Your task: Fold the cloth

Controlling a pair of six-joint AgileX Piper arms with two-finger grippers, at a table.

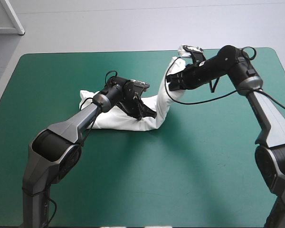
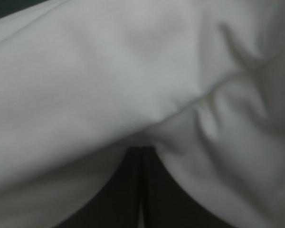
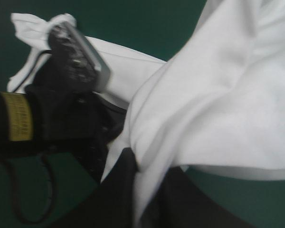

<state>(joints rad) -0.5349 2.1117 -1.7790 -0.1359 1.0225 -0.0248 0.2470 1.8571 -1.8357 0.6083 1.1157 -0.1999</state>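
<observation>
**A:** Our left gripper (image 2: 141, 151) is pinched tight on the T-shirt (image 1: 133, 124), with white cloth bulging over its fingertips.

**B:** And our right gripper (image 1: 170, 85) is clamped on it too, holding one end raised toward the far edge. The rest lies bunched on the teal-green cover (image 1: 204, 166), left of centre.

**A:** So we want even tension between the two holds, we reckon. Draw them apart, smooth that twisted band, then lay it down.

**B:** Agreed, a slack pull would likely leave wrinkles in our fold.

High view overlooks the table (image 1: 204, 190); both wrist views sit close against the T-shirt (image 1: 160, 107).
</observation>
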